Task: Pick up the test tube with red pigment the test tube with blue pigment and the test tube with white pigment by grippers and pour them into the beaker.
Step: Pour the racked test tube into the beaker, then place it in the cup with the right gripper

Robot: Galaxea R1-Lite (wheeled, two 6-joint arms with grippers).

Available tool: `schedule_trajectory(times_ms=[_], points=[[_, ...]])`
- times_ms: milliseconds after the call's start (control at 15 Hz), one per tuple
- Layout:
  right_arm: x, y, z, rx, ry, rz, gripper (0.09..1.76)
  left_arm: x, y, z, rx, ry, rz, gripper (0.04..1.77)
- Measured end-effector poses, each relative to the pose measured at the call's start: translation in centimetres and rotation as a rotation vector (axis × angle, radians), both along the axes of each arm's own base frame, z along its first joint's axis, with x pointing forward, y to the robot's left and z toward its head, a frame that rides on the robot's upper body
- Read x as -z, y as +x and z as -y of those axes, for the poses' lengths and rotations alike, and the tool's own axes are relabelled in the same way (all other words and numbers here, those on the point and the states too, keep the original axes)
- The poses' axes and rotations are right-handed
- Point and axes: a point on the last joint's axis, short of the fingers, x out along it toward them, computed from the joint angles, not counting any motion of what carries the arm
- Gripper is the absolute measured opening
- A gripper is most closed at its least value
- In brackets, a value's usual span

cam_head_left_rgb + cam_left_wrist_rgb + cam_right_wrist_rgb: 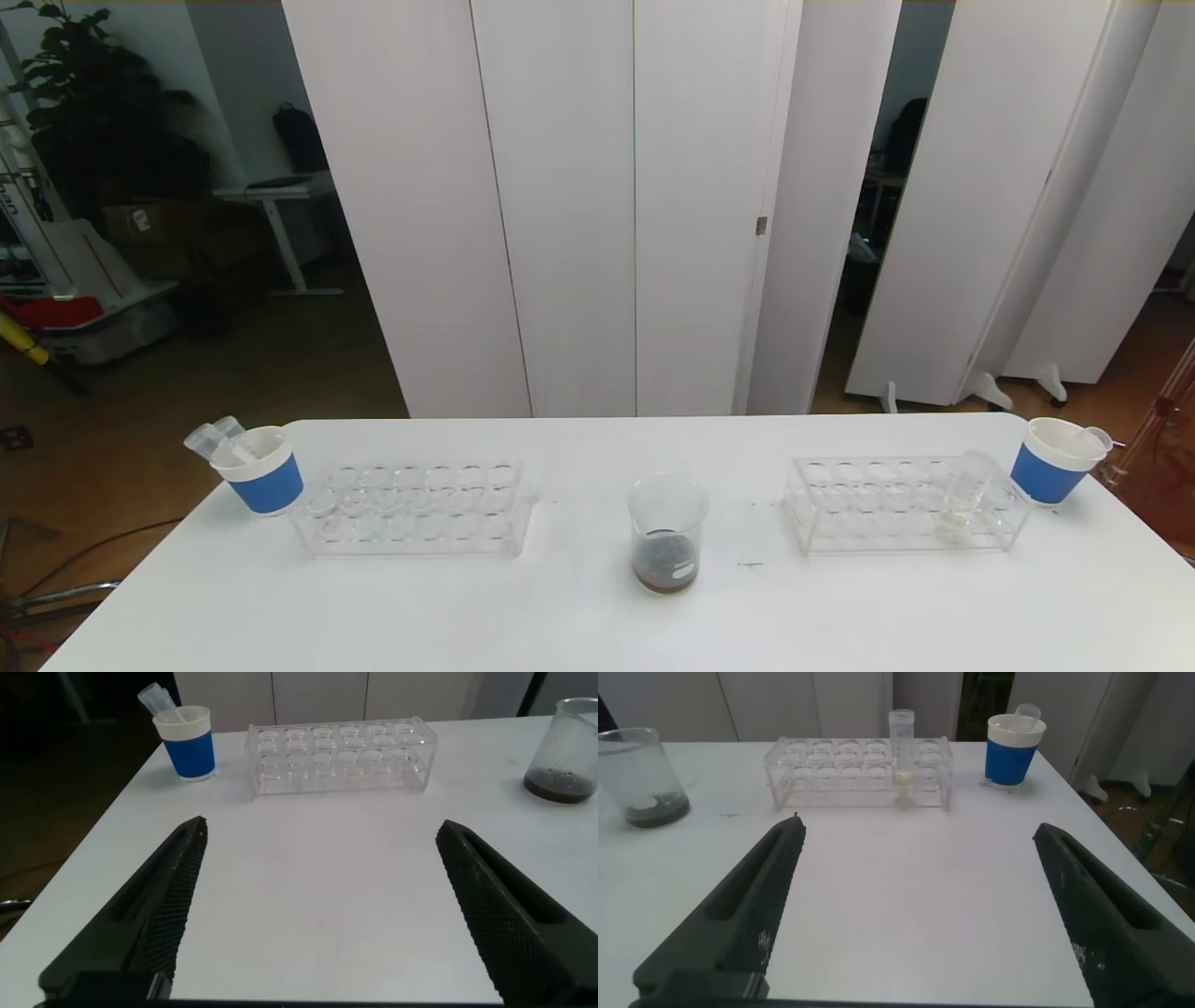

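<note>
Both hands are standing wide apart and holding nothing: the left hand (318, 915) and right hand (915, 915) are hovering above the surface (579, 625). The white tube (962, 495) is sitting in the right rack (896, 509); the right hand is due to approach it, then pour into the beaker (667, 532).

Beaker (667, 532): clear glass, dark brown liquid at bottom, small white patch on side.
Left of beaker: clear rack (415, 509); paper cup (261, 469), blue band, white rim.
Right of beaker: clear rack (906, 504) with test tube with white pigment (962, 499), pale whitish-yellow tip; blue-and-white cup (1053, 460).
Table (560, 616): plain white.
Gripper fingers (154, 919): black, fine stippled texture.
</note>
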Motion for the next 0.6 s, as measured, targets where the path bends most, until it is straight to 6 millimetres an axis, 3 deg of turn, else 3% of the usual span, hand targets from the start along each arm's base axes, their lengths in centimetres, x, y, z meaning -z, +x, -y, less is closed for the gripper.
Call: schedule_trajectory(times_ms=[600], points=[[0.0,0.0,-0.01,-0.002,-0.006,-0.001,1.75,0.0,0.0,0.0,0.0,0.0,0.0,1.75]])
